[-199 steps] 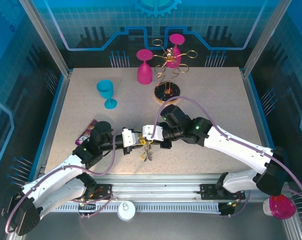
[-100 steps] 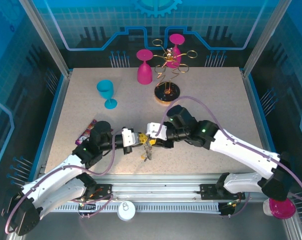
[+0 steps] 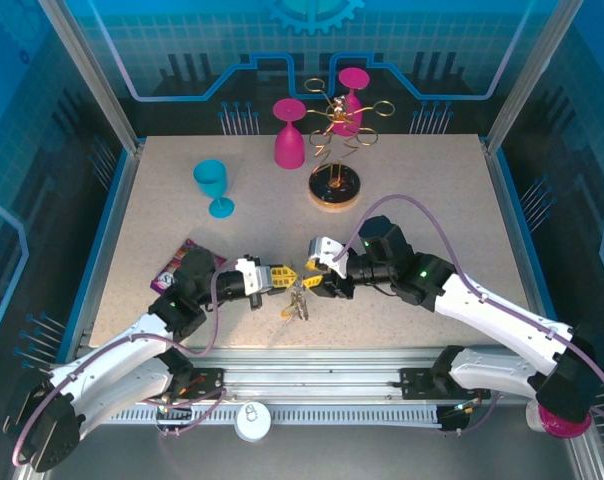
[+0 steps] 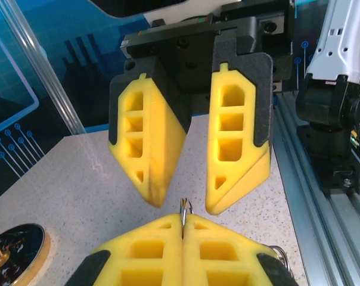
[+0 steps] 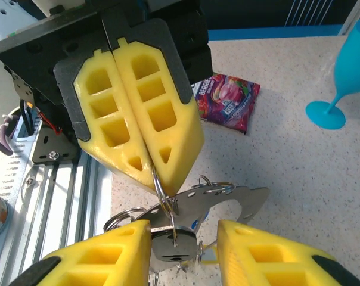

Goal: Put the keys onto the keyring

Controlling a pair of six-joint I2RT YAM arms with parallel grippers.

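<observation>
- Speckled tabletop, near edge, blue panels behind. What's different from a second ago?
- Well, the right gripper has let go and drawn back, and its jaws now stand spread. The left gripper has pressed together on a thin silver ring.
- And the keys?
- They dangle from that ring between the two grippers, well above the table. Whether that ring is the one to be loaded, I can't tell.
- Meaning?
- Looks like a handover. The left steadies the bunch, so the right is free to re-grip for threading.

keyring mostly sticking out of left gripper
</observation>
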